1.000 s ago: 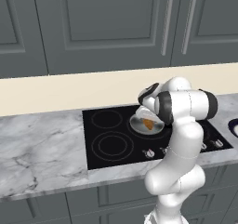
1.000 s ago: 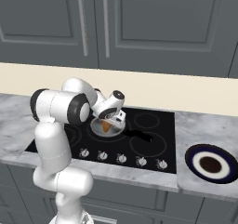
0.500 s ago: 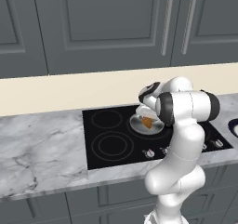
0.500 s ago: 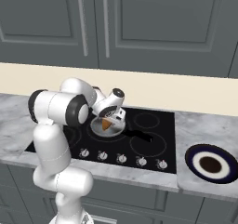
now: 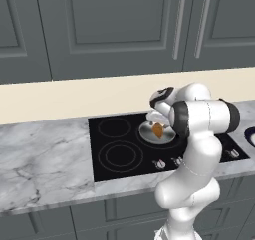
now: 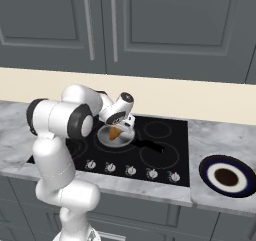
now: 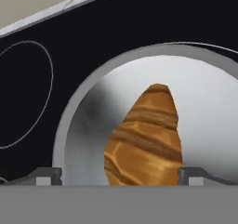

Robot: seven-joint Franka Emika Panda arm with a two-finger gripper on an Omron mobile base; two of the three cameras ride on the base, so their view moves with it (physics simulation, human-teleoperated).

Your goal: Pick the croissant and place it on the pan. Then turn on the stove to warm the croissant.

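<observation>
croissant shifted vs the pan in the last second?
No clear shift. The croissant sits inside the pan on the stove, as before; the open gripper hovers just above it.

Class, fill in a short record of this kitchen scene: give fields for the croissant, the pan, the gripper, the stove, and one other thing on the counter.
croissant: lying in the pan, between the open fingertips, no grip visible
pan: round silver, on the stove, black handle toward the front right in the right base view
gripper: open, just above the pan
stove: black glass cooktop, row of silver knobs along its front
plate: dark-rimmed, on the marble counter right of the stove
</observation>
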